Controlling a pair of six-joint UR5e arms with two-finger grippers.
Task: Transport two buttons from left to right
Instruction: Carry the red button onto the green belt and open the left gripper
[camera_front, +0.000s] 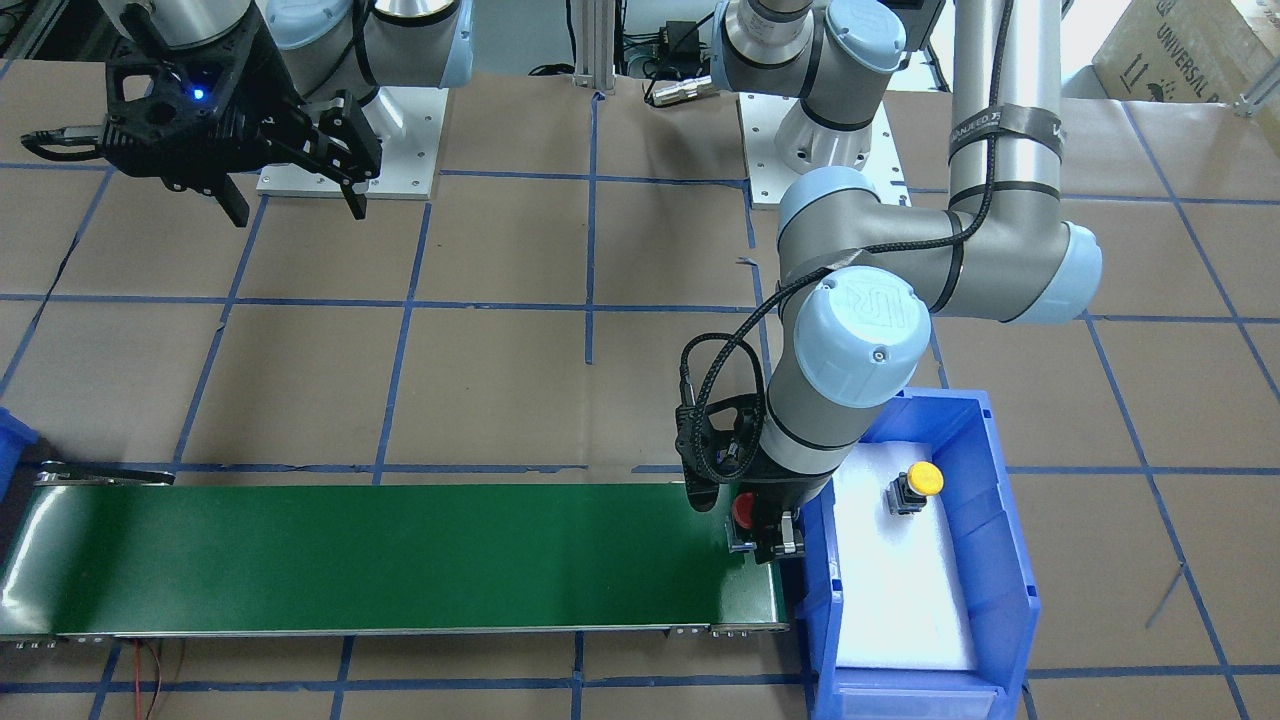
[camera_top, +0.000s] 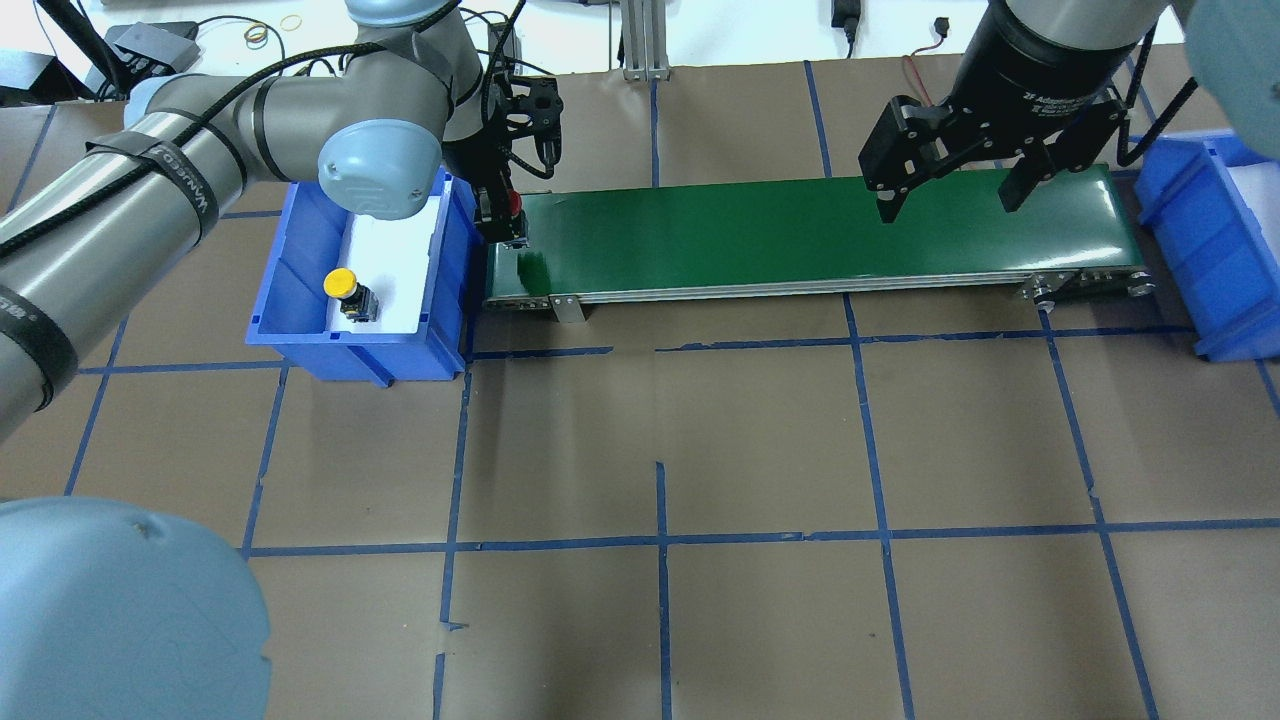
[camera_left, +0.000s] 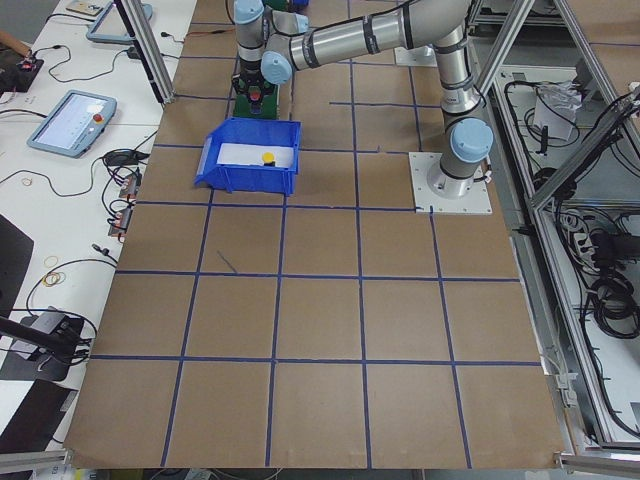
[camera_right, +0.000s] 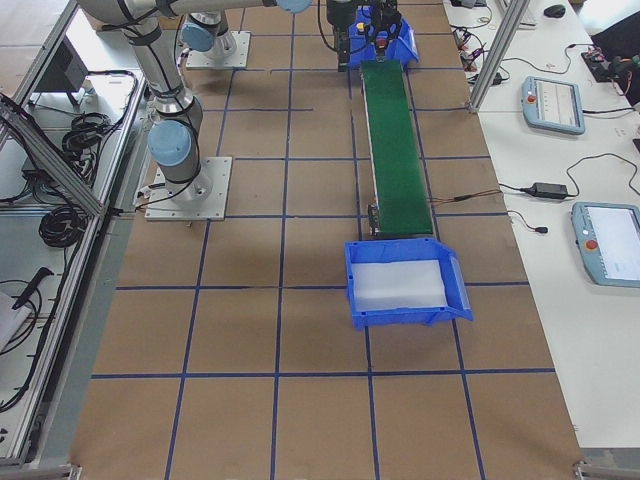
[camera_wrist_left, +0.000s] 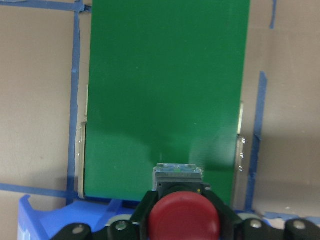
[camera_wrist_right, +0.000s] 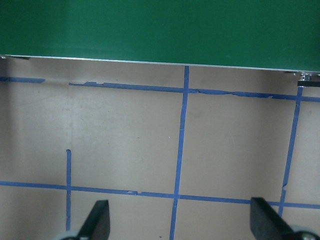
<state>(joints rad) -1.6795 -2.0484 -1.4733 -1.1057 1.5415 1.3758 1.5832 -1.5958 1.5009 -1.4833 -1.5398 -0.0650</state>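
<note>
The yellow button (camera_top: 343, 285) is seen standing on the white liner of the left bin (camera_top: 350, 355), apparently reserved for a second trip. Just beyond it, the red button (camera_top: 515, 203) is gripped by its dark base in the left gripper (camera_top: 503, 215) and held low over the near end of the green belt (camera_top: 800, 225), presumably to be set down and carried across. The left arm is folded over the bin, wrist turned downward. Farthest off, the right gripper (camera_top: 948, 203) is held spread wide and empty above the bare tiles beside the belt's middle, seemingly in wait.
</note>
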